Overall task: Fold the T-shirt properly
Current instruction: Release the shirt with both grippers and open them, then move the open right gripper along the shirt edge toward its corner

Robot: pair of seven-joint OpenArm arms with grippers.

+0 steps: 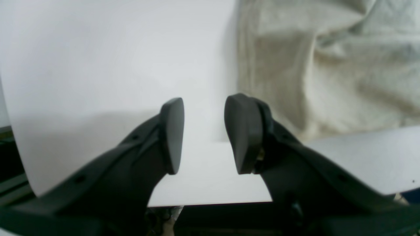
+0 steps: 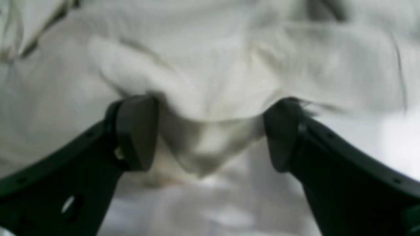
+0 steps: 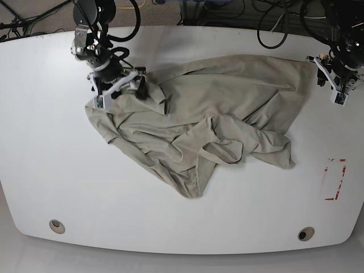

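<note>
The khaki-beige T-shirt (image 3: 216,114) lies crumpled and spread across the middle of the white table (image 3: 85,187). My right gripper (image 3: 142,90) is at the shirt's upper left part. In the right wrist view its jaws (image 2: 210,134) stand wide open with a bulging fold of the T-shirt (image 2: 210,65) between the fingers. My left gripper (image 3: 325,73) is at the far right, by the shirt's upper right corner. In the left wrist view it (image 1: 203,134) is open and empty over bare table, with the T-shirt (image 1: 328,65) just to its right.
A red-outlined rectangle (image 3: 334,179) is marked on the table at the right. Two round holes (image 3: 56,226) (image 3: 306,234) sit near the front edge. Cables (image 3: 273,23) run behind the back edge. The table's edge (image 1: 210,205) is close below the left gripper.
</note>
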